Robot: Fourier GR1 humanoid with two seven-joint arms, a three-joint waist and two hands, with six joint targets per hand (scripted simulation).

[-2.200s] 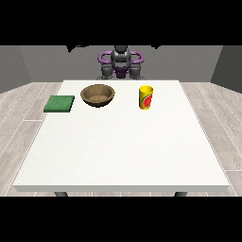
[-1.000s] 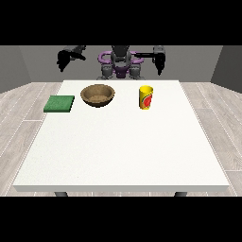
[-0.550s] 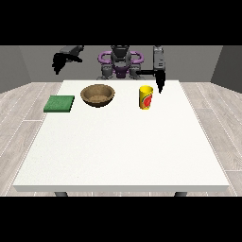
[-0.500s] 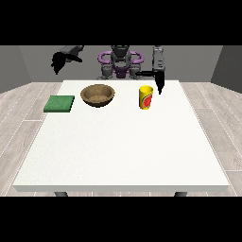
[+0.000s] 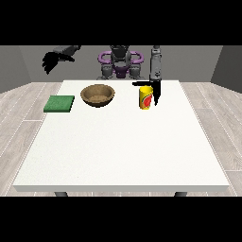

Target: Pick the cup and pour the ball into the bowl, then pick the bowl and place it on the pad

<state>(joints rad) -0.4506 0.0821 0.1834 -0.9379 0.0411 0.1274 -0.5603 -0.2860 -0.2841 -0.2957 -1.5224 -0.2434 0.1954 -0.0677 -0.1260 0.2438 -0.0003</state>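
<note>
Your hand at the view's right [image 5: 156, 91] hangs fingers-down and spread, just beside the yellow cup [image 5: 146, 97] on the bench [image 5: 123, 142]. Close around it level, so the ball stays in until it's over the bowl [image 5: 98, 95].

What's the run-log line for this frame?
phase: reach | view-right hand: open beside yellow cup | wooden bowl, green pad: untouched

The ball inside the cup [image 5: 146, 97] cannot be seen.
</note>
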